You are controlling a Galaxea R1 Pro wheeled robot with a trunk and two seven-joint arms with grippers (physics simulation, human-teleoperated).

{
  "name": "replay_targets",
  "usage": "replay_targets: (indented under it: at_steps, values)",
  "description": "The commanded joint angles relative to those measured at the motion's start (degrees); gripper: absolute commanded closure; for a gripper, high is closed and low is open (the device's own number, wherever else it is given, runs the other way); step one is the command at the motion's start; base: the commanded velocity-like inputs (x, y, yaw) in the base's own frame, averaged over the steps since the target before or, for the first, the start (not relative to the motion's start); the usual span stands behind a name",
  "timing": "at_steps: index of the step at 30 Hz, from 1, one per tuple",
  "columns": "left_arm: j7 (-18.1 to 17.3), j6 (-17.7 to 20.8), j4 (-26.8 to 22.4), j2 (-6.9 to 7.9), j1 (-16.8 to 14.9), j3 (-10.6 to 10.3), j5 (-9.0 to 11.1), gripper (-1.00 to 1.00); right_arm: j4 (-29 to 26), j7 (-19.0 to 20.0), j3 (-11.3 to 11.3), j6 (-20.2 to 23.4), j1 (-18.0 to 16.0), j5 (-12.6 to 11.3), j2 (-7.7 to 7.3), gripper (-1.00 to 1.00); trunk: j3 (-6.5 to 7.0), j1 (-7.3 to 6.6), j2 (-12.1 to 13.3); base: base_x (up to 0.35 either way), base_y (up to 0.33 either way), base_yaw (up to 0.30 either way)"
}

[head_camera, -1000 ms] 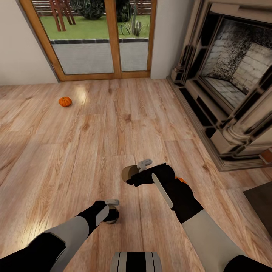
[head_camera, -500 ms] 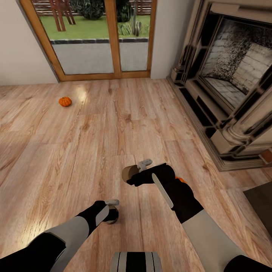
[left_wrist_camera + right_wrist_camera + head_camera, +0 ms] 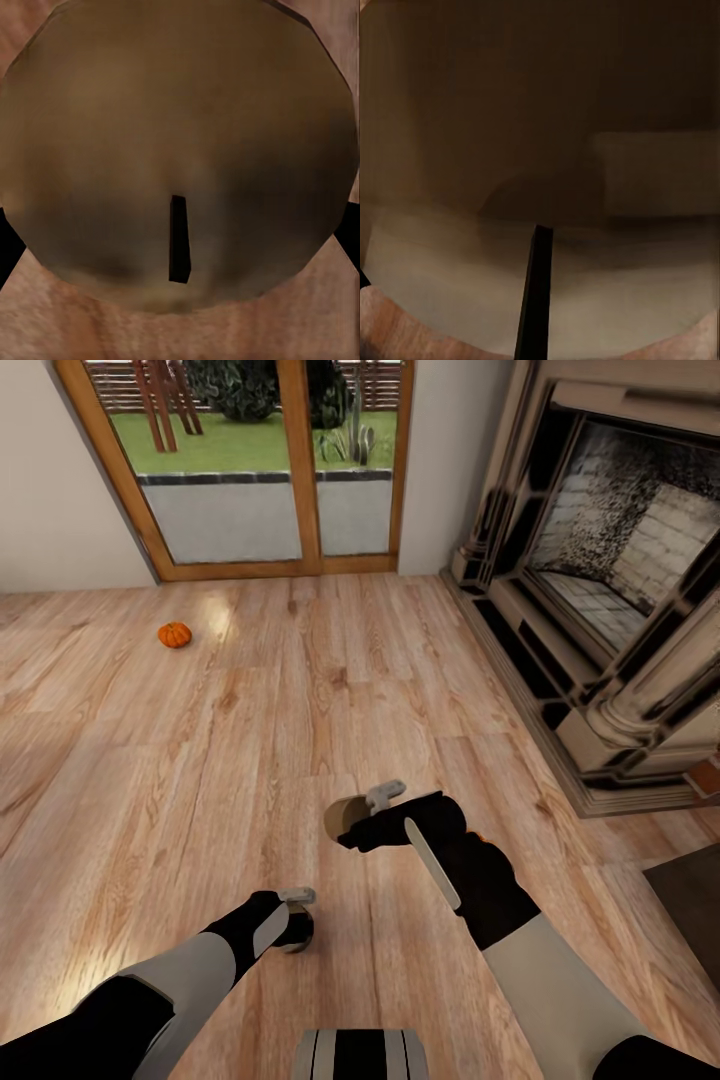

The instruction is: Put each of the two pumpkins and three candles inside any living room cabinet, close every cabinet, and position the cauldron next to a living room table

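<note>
While both fingers clamp: left – candle | right – second candle

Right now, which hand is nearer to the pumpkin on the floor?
Right. The left hand is further below the pumpkin in the head view; the right hand reaches closer to it. Both are far.

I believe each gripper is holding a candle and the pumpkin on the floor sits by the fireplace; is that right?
Not quite. The pumpkin sits on the floor near the glass door, well away from the fireplace, as the head view shows. The rest holds: the left gripper and the right gripper each hold a candle.
</note>
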Motion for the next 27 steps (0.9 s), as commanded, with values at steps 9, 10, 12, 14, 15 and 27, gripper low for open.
replay_targets:
  at_steps: [9,10,12,14,15,27]
  values:
    - [0.3,0.3,-0.4,0.08,0.0,-0.4,0.7,1.0,0.1,-0.3,-0.3,0.2,0.0,-0.2,-0.13,1.0,1.96,-0.24,0.1,0.0,0.0,0.0]
    - [0.1,0.4,-0.6,0.1,0.0,-0.3,0.7,1.0,0.1,-0.3,-0.3,0.2,0.0,-0.2,-0.21,1.0,2.18,-0.26,0.1,0.0,0.0,0.0]
    - [0.1,0.4,-0.6,0.13,0.0,-0.3,0.7,1.0,0.2,-0.3,-0.3,0.2,0.0,-0.2,-0.24,1.0,2.62,-0.31,0.1,0.0,0.0,0.0]
    - [0.1,0.4,-0.7,0.16,0.0,-0.3,0.7,1.0,0.2,-0.2,-0.3,0.2,-0.1,-0.2,-0.26,1.0,3.07,-0.37,0.2,0.0,0.0,0.0]
    - [0.0,0.4,-0.7,0.17,0.0,-0.3,0.7,1.0,0.2,-0.2,-0.3,0.2,-0.1,-0.2,-0.26,1.0,3.29,-0.39,0.2,0.0,0.0,0.0]
    - [-0.9,0.5,-1.0,0.55,0.0,3.3,0.7,1.0,0.5,-0.2,-0.2,0.2,0.0,-0.4,-0.33,1.0,6.35,-0.7,0.4,0.0,0.0,0.0]
